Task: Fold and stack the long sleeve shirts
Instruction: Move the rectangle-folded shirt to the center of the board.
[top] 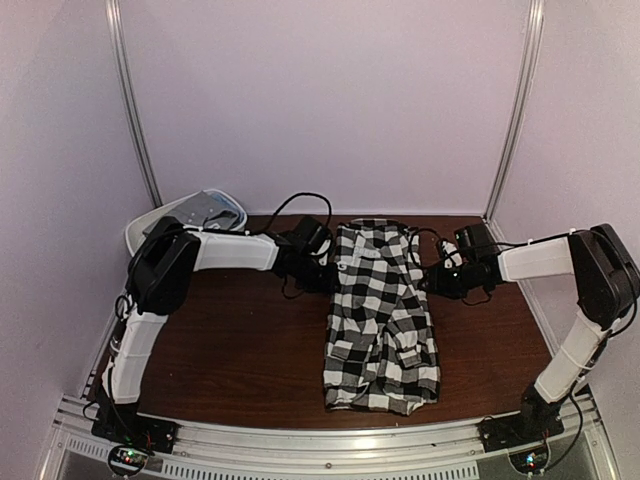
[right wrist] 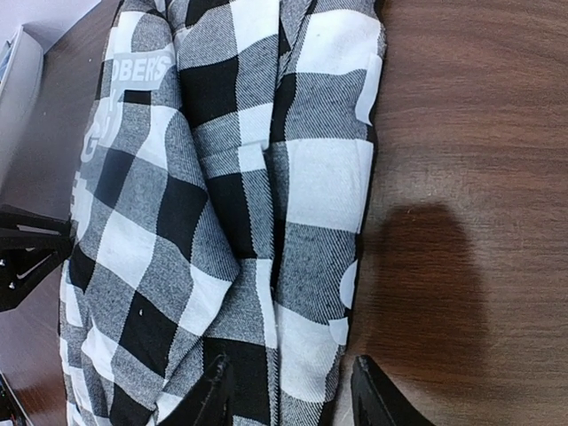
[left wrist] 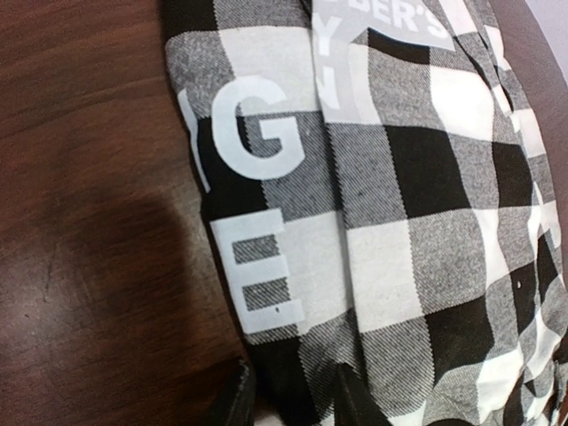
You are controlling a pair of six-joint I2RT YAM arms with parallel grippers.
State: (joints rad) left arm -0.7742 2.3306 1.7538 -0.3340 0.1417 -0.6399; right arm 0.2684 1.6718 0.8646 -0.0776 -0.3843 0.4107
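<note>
The black-and-white checked shirt [top: 380,320] lies folded into a long narrow strip across the middle of the table, with white printed letters near its far end [left wrist: 266,151]. My left gripper [top: 325,270] is open at the strip's far left edge. In the left wrist view [left wrist: 297,399] one finger is over the wood and the other over the cloth. My right gripper [top: 432,278] is open at the far right edge, its jaws straddling the shirt's edge [right wrist: 293,395]. The shirt also covers the left and middle of the right wrist view [right wrist: 240,177]. The grey shirt does not clearly show.
A white oval tub [top: 150,222] stands at the back left corner, with something pale blue-grey inside. The brown table [top: 240,350] shows bare wood on both sides of the shirt. White walls and metal posts enclose the back and sides.
</note>
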